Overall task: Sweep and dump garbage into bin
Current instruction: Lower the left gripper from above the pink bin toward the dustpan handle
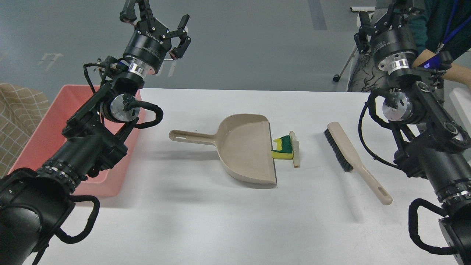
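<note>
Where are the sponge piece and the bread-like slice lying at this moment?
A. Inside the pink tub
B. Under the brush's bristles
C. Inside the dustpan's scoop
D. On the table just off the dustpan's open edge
D: the sponge piece and the bread-like slice lie on the table against the dustpan's open edge, apart from the brush and the pink tub.

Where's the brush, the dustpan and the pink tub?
brush (337,149): head view, on its black bristles.
dustpan (244,149): head view, middle of its beige scoop.
pink tub (70,99): head view, on its bare inner wall.
</note>
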Robot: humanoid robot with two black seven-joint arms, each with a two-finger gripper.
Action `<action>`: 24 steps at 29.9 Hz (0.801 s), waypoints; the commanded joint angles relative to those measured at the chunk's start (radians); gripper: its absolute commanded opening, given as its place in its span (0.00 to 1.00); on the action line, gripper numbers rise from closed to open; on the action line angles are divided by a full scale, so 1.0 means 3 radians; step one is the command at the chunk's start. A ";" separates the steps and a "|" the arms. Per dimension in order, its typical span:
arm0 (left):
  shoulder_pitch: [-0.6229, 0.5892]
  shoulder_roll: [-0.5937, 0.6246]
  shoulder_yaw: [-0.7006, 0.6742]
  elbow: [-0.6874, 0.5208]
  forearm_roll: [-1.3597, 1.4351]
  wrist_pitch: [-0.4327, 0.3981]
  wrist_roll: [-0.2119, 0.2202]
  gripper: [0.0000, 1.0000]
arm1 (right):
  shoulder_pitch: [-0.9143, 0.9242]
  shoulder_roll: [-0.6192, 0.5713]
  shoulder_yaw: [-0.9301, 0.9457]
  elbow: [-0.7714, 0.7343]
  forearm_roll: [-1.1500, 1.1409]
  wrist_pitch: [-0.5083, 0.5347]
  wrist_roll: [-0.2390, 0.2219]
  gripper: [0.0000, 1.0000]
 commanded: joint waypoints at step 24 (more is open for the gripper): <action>-0.0101 0.0227 0.0063 -0.0012 -0.0020 -0.0221 0.0057 0.98 | 0.0114 -0.0201 -0.0062 -0.0327 0.0000 -0.0031 -0.0005 1.00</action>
